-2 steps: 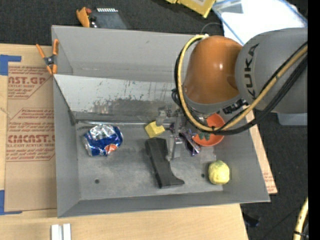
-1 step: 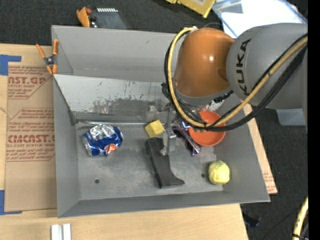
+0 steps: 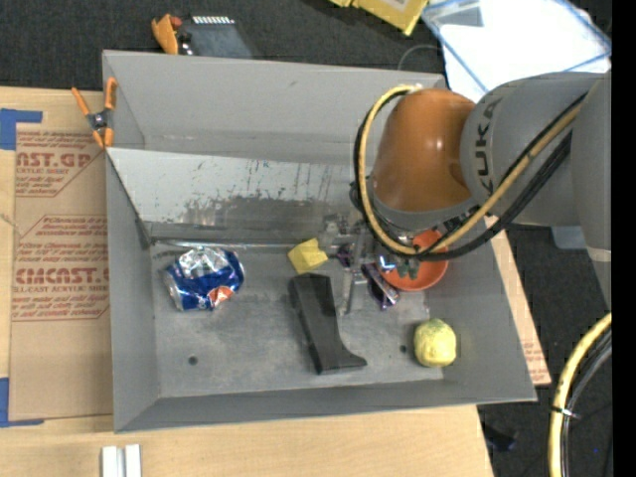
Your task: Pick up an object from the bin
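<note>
My gripper (image 3: 350,271) hangs low in the middle of the bin, under the arm's orange cover. A small yellow block (image 3: 307,256) lies just to its left, near the back wall. Directly below and left of it lies a long black angled piece (image 3: 320,321), flat on the floor. An orange-red round thing (image 3: 422,272) sits just right of the gripper, partly hidden by the arm, with a small purple-blue item (image 3: 384,291) beside it. Nothing shows held in the gripper.
A crushed blue and silver can (image 3: 206,278) lies at the left of the bin. A yellow-green lumpy ball (image 3: 434,343) rests near the front right corner. The arm and its cables cover the bin's right rear part.
</note>
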Tool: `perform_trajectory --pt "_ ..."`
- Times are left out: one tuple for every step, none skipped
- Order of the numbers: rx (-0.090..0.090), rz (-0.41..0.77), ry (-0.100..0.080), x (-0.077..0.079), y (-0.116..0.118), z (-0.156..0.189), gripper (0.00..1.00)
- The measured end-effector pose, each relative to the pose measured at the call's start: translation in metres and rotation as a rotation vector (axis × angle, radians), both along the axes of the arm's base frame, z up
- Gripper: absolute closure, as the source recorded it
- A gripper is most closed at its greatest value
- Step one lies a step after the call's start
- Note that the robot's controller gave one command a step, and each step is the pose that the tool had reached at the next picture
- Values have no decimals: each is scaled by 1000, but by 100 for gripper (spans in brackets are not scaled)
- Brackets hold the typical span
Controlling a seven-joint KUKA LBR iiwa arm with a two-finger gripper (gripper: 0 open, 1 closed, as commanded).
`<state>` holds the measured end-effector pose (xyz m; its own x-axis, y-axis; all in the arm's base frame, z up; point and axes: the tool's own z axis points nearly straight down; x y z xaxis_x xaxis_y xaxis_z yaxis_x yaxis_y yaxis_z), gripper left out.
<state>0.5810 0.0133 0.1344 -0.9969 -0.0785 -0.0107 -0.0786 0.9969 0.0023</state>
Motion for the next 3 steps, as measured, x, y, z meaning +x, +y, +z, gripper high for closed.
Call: perform_trajectory --pt "-5 44 -1 6 16 -32 0" --pt "-1 -142 -6 6 -49 -60 100" --pt "-1 -142 -6 6 -49 -60 100"
